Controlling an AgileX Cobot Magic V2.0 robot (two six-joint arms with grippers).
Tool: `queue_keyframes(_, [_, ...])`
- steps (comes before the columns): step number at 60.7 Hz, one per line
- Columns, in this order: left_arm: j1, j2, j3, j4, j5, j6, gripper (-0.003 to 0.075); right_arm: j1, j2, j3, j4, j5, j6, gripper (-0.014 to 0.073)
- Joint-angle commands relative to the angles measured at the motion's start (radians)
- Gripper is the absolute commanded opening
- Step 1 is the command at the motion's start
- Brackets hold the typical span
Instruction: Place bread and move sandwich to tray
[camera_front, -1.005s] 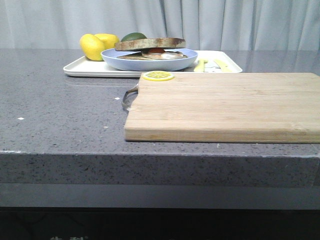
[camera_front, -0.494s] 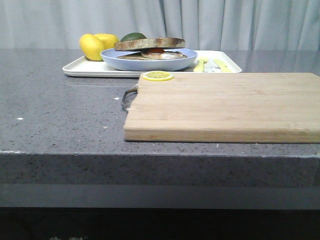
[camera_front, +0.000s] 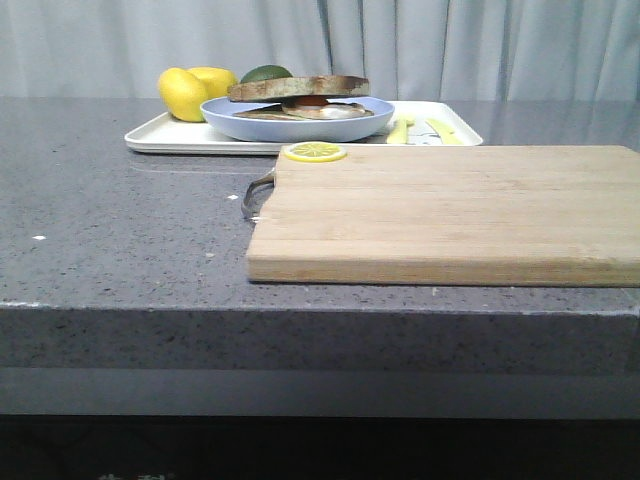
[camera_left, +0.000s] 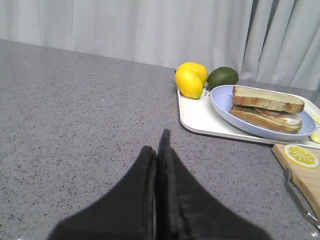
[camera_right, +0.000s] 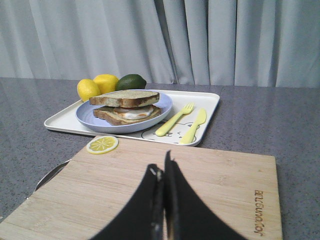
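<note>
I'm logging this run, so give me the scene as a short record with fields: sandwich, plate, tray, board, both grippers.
sandwich: closed sandwich, plain bread on top, egg inside
plate: blue plate holding the sandwich, on the tray
tray: white tray, also bearing lemons, avocado, yellow fork and knife
board: cutting board bare except a lemon slice
left gripper: shut, empty
right gripper: shut, empty

Cutting board (camera_front: 450, 210) top open; lemon slice (camera_front: 316, 152) at far-left corner.

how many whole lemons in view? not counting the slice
2. Both round yellow whole lemons sit side by side at the shallow white rectangular tray's far left corner, beside the dark green avocado. Another could be hidden behind them.
</note>
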Motion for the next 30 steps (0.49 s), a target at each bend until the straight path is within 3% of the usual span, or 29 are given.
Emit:
queue_keyframes(1, [0.002, 0.007, -0.027, -0.011, -0.083, -0.009, -0.0020, 0.000, 0.007, -0.029, 0.005, -0.085, 0.000, -0.0060])
queue_keyframes(16, [0.002, 0.007, -0.020, -0.009, -0.091, -0.009, -0.0020, 0.000, 0.007, -0.029, 0.005, -0.085, 0.000, -0.0060])
queue_keyframes(30, [0.003, -0.188, 0.124, 0.014, -0.101, -0.009, -0.0020, 0.000, 0.007, -0.029, 0.005, -0.085, 0.000, -0.0060])
